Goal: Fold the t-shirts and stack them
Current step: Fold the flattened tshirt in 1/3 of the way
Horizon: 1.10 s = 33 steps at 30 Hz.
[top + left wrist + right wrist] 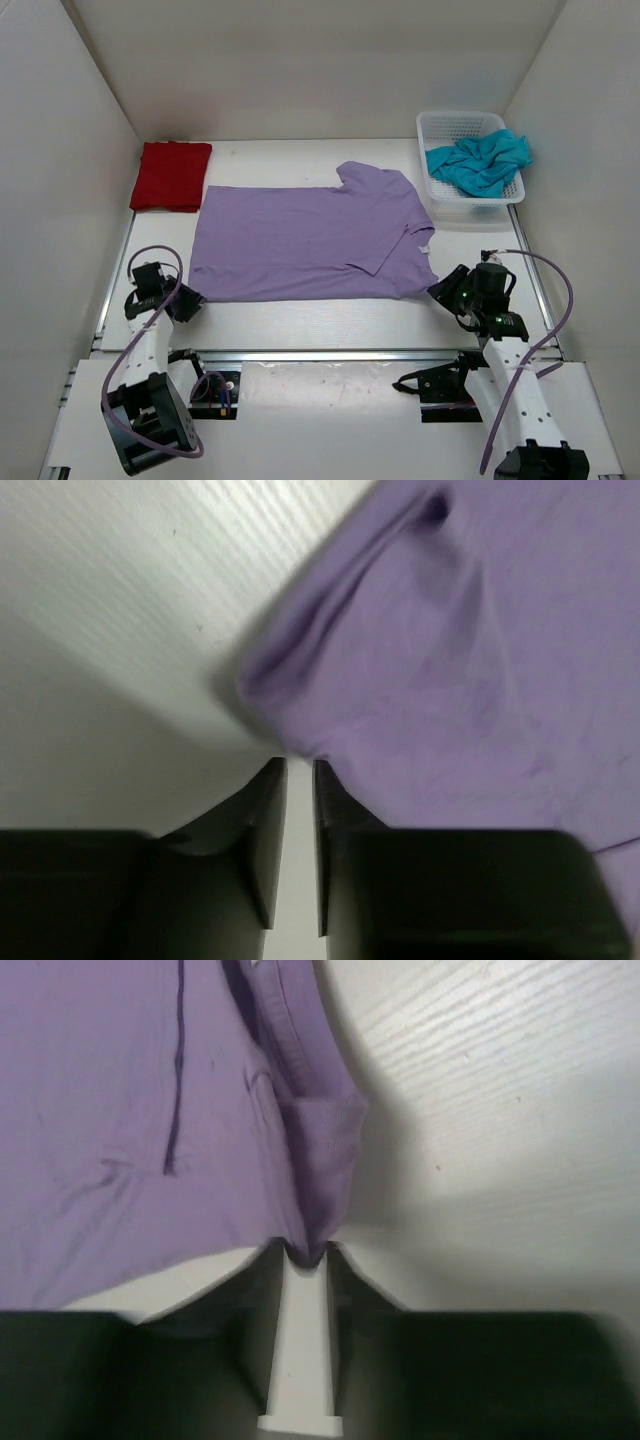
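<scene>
Overhead view: purple shirt (pixel 310 235) lies spread flat on the table (pixel 300 320). Red shirt (pixel 172 176) sits folded at far left, which we take as the stack base. Teal shirt (pixel 478 163) is crumpled in the basket (pixel 455 122), not yet folded. Left gripper (pixel 192 300) and right gripper (pixel 442 290) sit at the purple shirt's two near corners, we reckon to lift that edge for a fold toward the far side

Left wrist: fingers (pixel 262 830) stand a narrow slit apart, with table showing between. The shirt corner lies just ahead, touching one tip, not between them. No hold here

Right wrist: a bunched hem corner runs down to a point between the fingertips (pixel 255 1310). We read this as a pinch on the purple shirt
</scene>
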Tool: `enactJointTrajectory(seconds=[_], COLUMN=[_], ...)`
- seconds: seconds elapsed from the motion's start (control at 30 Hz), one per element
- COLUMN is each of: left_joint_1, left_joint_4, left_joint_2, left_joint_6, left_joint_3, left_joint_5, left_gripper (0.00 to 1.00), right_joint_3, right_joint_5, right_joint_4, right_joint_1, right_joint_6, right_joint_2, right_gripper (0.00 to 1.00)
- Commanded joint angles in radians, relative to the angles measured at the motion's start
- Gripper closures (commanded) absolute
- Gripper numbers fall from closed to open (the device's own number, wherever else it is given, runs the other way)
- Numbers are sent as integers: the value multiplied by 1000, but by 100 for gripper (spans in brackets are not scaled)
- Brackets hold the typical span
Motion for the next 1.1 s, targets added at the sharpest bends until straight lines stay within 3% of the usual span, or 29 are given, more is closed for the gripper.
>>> enactJointTrajectory(seconds=[0.0,0.07,0.13,0.17,0.23,0.33,0.37,0.43,0.53,0.63,0.77,0.87,1.07], left_joint_1=[5,6,-15,-26,-92,-214,-348,-446,-693,-788,-828,-854,-937], left_joint_4=[-101,-85,-62,-55,-27,134,260,295,372,464,559,617,682], left_joint_2=[8,6,2,6,-6,-32,-47,-43,23,110,213,267,351], left_joint_6=[40,37,51,61,65,42,-21,-33,-43,-54,-66,-66,-63], left_joint_3=[53,82,149,168,205,158,98,91,111,128,139,131,133], left_joint_5=[33,30,-12,-26,-66,-2,-9,-67,-156,-133,-106,-106,-126], left_gripper=[59,25,20,22,34,47,55,55,56,56,58,57,59], right_joint_3=[78,123,172,193,232,244,231,227,234,255,287,293,313], right_joint_5=[56,63,51,53,50,18,56,67,17,-26,-37,-46,-59], right_joint_4=[-112,-115,-86,-89,-66,68,183,242,375,452,500,535,560], right_joint_1=[18,21,32,41,73,220,331,374,388,383,388,388,392], right_joint_6=[8,-31,-83,-92,-112,-129,-111,-109,-105,-100,-86,-79,-72], right_joint_2=[-43,-24,0,11,51,199,302,354,511,633,744,809,867], right_gripper=[73,57,50,51,62,96,100,99,89,87,84,77,77])
